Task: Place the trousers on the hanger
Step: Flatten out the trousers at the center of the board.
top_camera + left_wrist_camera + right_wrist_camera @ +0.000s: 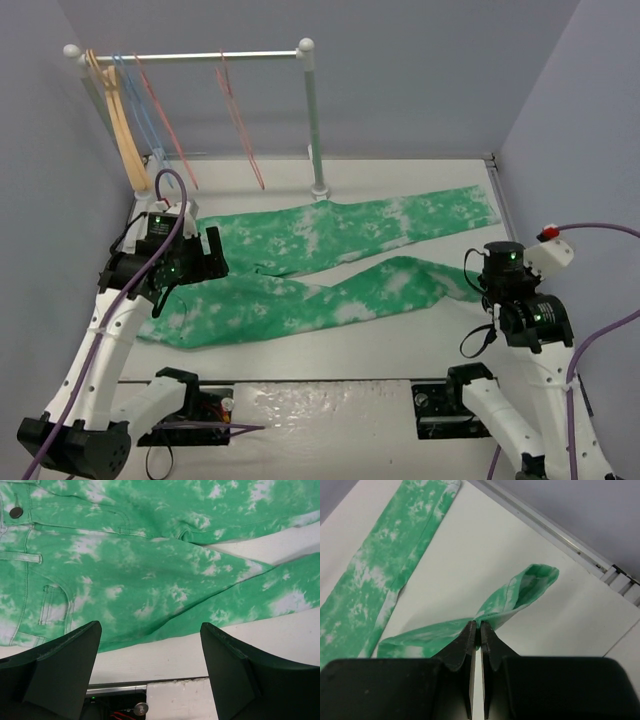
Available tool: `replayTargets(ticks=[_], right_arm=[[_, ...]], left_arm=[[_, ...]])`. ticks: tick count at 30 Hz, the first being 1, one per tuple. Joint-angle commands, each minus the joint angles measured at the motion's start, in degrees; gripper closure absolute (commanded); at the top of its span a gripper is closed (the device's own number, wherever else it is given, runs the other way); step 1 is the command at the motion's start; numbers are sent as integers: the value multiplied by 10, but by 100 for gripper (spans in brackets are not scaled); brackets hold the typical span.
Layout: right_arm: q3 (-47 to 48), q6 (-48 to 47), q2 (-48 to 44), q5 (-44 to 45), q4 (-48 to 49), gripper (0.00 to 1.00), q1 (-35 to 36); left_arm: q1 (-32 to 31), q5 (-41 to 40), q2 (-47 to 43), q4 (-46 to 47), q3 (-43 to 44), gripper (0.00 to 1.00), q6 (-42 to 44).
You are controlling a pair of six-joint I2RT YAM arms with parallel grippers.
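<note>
The green tie-dye trousers (pixel 330 235) lie flat on the white table, waist at the left and both legs running right. My left gripper (pixel 212 258) hovers over the waist end, open and empty; in the left wrist view (pixel 150 650) the hip and pocket of the trousers (pixel 150 570) lie beyond its wide-spread fingers. My right gripper (pixel 472 283) is shut on the cuff of the near leg (pixel 530 582), pinching the hem between its fingertips (pixel 475 625). A thin pink-salmon wire hanger (pixel 240 125) hangs on the rail at the back, with a second like it (pixel 168 125) further left.
The metal rail (pixel 200 57) on a white post (pixel 313 120) stands at the back. A tan wooden hanger (pixel 122 130) and light blue wire hangers (pixel 145 120) hang at its left end. Grey walls close in on both sides. The table's near edge (pixel 175 680) shows under the left gripper.
</note>
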Motion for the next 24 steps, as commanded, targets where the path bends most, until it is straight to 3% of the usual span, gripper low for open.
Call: replayTargets(ticks=[1,5,8,9,12,13,15,18,21,24], right_arm=[[-4,6,17,-31,55,100,-3],[65,-91,169,-164,187,100,-3],[216,-149,323,-279,310,100,-1],[227,-151,329,-320,312,100,1],[594,-214,525,-434,352,100,39],[670,-225,577,-477,354,100,46],[844,-235,614,-550,378,100,45],[793,-204,549,-665,502,100,13],[492,-130,418,-729,693,100,-31],[347,-145,298,-744,687,100,-89]], left_arm=[[3,12,6,15,-1,23,7],[5,24,32,22,10,25,3],[7,20,51,23,46,26,1],[7,16,52,21,48,26,1],[17,3,73,8,131,26,1],[23,0,78,7,163,26,0],[29,-9,79,3,198,26,-3],[33,-26,67,5,221,26,-8],[33,-26,53,11,215,26,-14],[33,-19,38,11,191,26,-15]])
